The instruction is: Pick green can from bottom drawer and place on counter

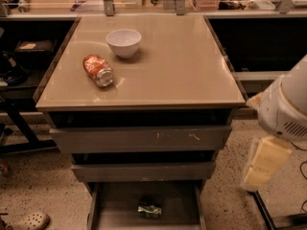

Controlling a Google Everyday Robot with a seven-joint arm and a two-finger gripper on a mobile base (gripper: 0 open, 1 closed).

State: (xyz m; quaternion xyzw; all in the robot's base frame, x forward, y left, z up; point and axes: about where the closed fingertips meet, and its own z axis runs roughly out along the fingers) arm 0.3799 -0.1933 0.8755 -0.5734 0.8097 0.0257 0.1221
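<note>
On the counter a bowl sits back left with a second can lying just before and left of it, while below, under two upper drawers, a can lies in the pulled-out bottom drawer, and the gripper hangs right of the drawers.

One camera looks down from high in front onto the counter and bottom drawer (gripper at right edge).

Warm counter glare (gripper dim, lower right)
</note>
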